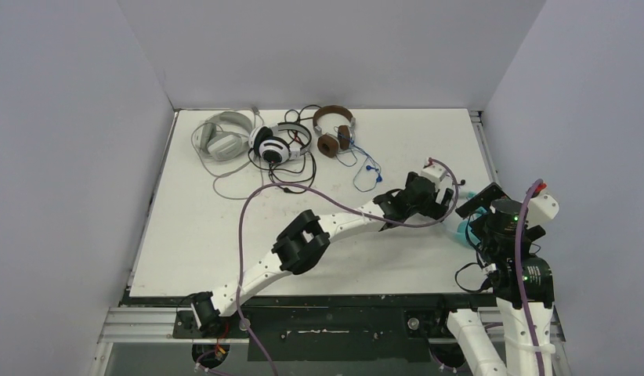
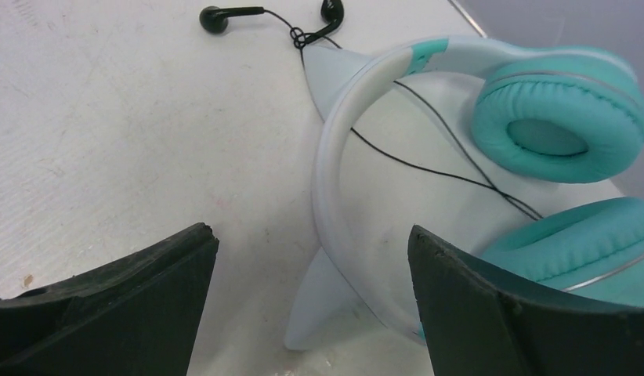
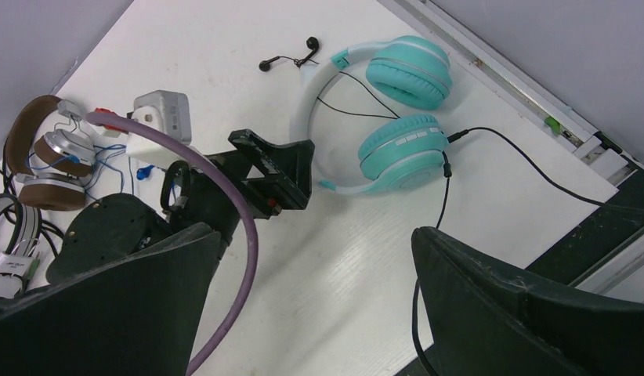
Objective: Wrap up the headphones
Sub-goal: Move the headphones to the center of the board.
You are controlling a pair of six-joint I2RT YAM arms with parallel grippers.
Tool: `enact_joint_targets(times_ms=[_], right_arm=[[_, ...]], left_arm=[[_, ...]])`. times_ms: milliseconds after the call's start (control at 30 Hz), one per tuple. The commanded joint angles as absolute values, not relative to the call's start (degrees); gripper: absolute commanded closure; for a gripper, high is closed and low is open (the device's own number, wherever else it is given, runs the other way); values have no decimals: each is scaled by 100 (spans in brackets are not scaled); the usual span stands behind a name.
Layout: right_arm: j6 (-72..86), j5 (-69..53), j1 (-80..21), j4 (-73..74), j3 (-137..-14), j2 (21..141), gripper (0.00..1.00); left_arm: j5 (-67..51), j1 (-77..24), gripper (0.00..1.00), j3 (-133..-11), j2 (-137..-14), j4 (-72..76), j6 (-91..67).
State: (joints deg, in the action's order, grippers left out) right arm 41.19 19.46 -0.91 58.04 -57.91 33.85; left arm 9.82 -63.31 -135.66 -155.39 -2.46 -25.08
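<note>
The light teal headphones (image 3: 401,149) lie flat near the table's right edge, white band (image 2: 334,180) towards the left arm. A black cable (image 3: 522,160) runs from one cup off the table edge. In the top view the right arm hides most of this headset (image 1: 463,229). My left gripper (image 2: 312,251) is open, low over the table, its fingertips just short of the band. My right gripper (image 3: 315,251) hangs open above bare table beside the headset, holding nothing. Pale grey (image 1: 221,139), black-and-white (image 1: 276,143) and brown (image 1: 334,131) headphones lie along the back.
Black earbuds (image 2: 217,19) with a thin black wire lie just beyond the teal band, the wire crossing under it. Blue earbuds lie tangled with the brown headset. The table's right edge and rail (image 3: 538,102) run close behind the teal cups.
</note>
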Motion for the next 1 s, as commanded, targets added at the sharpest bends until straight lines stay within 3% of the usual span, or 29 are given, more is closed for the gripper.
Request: enact_joint_targets(times_ms=[0,267,500,800,967], right_arm=[[4070,1978,-148,5777,-6015,3357,1],[4101,1912,-149,5702,-5995,3275,1],[4169,1348,-142,5348,-5503,3526,1],[4169,244,-167,4579,-5240,4341,1],[3592,-884,-451,4235,-5364,5198,8]], left_arm=[[1766,-6553,11,-13931,-15753,-631,-1676],[2642,-6653,27,-13853,-15574,-1467,-885],[3231,-6491,50,-12058,-14297,-1803,-856],[3614,-5719,55,-9705,-12294,-2007,-1460],[3977,-5500,54,-8783,-11080,-2179,-1599]])
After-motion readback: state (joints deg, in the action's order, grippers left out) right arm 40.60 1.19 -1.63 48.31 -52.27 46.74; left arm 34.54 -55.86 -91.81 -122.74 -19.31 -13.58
